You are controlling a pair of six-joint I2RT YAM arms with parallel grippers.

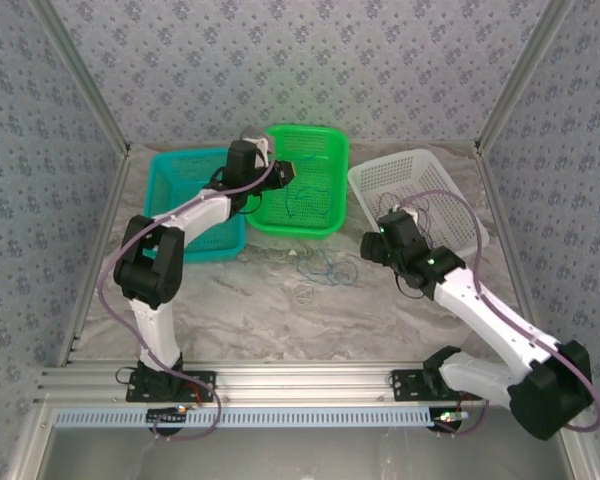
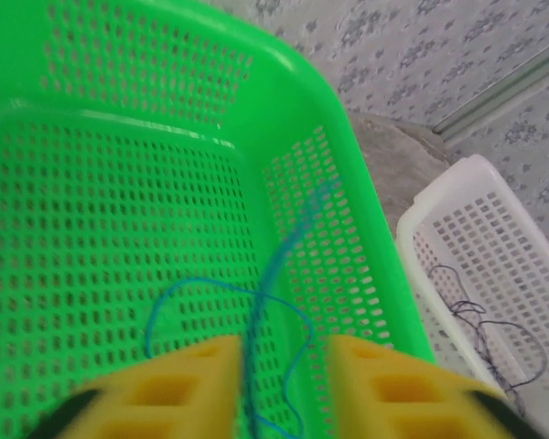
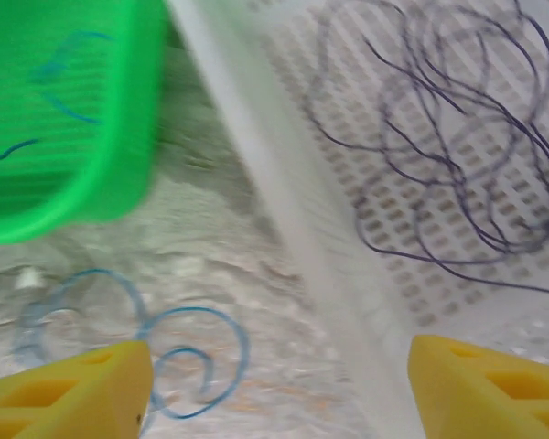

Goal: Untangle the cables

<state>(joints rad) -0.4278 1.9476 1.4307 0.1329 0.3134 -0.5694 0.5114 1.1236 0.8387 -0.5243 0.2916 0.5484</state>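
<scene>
Yellow fingers point(image 2: 197, 384) of the left gripper point(image 2: 284, 357) stand apart, the gap far wider than any wire, gripping nothing; a blue strand point(image 2: 261, 311) runs up through that gap, close to one finger, and loops on the floor of the green basket point(image 2: 119, 137). On the table point(image 3: 220, 247), just in front of the green basket, lie loose blue loops point(image 3: 197, 361), with a pale cable point(image 1: 305, 292) just beside them; a dark cable point(image 3: 457, 165) is coiled inside the white basket. Wide open and empty, the right gripper point(image 3: 279, 357) has the loops just off its picture-left finger, spread mostly side to side. Judged from the top view, the right arm is much nearer that table tangle, which lies to its left; the left gripper hangs over the green basket, well apart. A teal basket point(image 1: 185, 157) sits left of the green one
</scene>
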